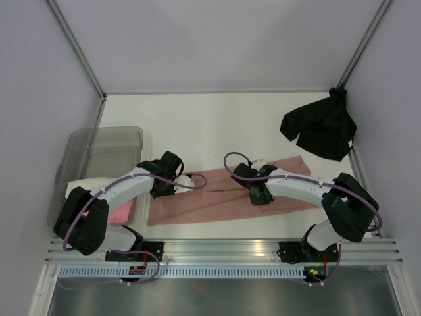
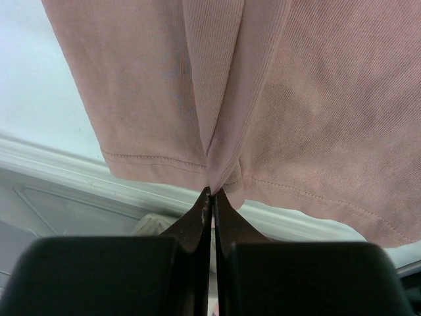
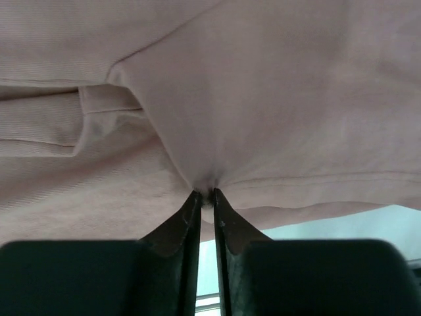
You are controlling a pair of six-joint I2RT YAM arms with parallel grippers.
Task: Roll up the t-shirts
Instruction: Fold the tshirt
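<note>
White worktop [image 1: 217, 125] fills the booth, with pale panels on three sides and the arm bases bolted to the rail at its near edge. Just beyond that rail lies the salmon-pink t-shirt [image 1: 217, 205]. It is folded into a long narrow strip whose long axis runs left to right, with the right end tilted slightly toward the far side.

The left fingers [image 2: 208, 197] sit at the strip's left short end, pressed together on the stitched hem where two folded layers meet. The cloth fans away from the tips, so the whole length of the strip lies ahead of them. The right fingers [image 3: 199, 197] are well along the strip toward its right end. They are drawn in narrow on a small pucker of the top layer, with only a slit between the tips. Past them a short stretch of cloth runs on to the right end.

Both arms therefore hold the same shirt. The left arm holds the end a roll would most likely start from, and rolling would travel rightward along the long axis toward the right arm.

To the left, the translucent grey bin [image 1: 85, 141] holds a cream rolled shirt [image 1: 82, 185] and a bright-pink rolled shirt [image 1: 122, 212]. Far off in the right corner the black t-shirt [image 1: 320, 128] lies crumpled and unrolled. It is well apart from both arms, with the right arm the nearer of the two.
</note>
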